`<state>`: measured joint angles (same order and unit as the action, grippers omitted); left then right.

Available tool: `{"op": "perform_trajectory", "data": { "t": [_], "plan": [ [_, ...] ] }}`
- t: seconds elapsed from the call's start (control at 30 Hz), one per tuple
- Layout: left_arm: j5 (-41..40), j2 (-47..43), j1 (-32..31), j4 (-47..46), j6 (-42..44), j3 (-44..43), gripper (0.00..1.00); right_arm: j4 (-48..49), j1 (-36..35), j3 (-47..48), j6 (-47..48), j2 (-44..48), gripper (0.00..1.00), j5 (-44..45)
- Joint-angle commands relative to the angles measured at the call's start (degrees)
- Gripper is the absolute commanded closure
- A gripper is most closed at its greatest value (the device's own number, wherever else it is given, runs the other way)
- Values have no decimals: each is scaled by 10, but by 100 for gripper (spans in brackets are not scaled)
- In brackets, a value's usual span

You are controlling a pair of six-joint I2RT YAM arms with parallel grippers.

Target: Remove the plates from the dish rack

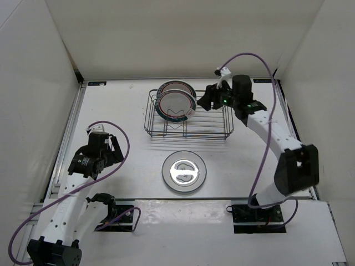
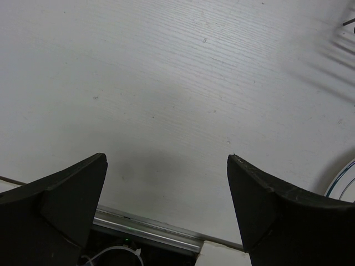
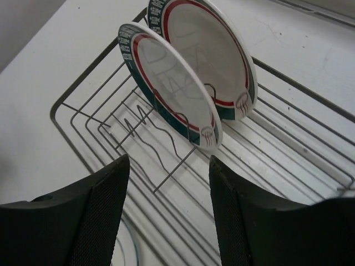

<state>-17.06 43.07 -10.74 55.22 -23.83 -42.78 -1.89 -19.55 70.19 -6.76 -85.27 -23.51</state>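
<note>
Both pairs of jaws spread, nothing held
The right gripper (image 3: 169, 160) hangs at 3 o'clock of two red-and-teal plates (image 1: 176, 102) upright in the dish rack (image 1: 222, 124); the left gripper (image 2: 166, 160) over the table (image 2: 166, 66); the grey-rimmed plate (image 1: 184, 171) lies flat at the rack's 6 o'clock

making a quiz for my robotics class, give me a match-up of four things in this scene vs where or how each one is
1 grey-rimmed plate
2 red-and-teal plates
3 left gripper
4 right gripper

a open, over the dish rack
b flat on the table
c open, over bare table
d upright in the dish rack

Pairs: 1-b, 2-d, 3-c, 4-a
</note>
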Motion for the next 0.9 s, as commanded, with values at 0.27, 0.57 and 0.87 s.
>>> {"op": "perform_trajectory", "data": {
  "t": [0.27, 0.57, 0.87],
  "plan": [
    [25, -4, -2, -14, 5, 2, 0, -6, -30, 217, 141, -210, 44, -24],
    [26, -1, -2, -14, 5, 1, 0, -29, -37, 283, 171, -288, 44, -18],
    [28, 3, -2, -16, 6, 2, 0, -24, -39, 287, 172, -317, 52, -14]
  ]
}}
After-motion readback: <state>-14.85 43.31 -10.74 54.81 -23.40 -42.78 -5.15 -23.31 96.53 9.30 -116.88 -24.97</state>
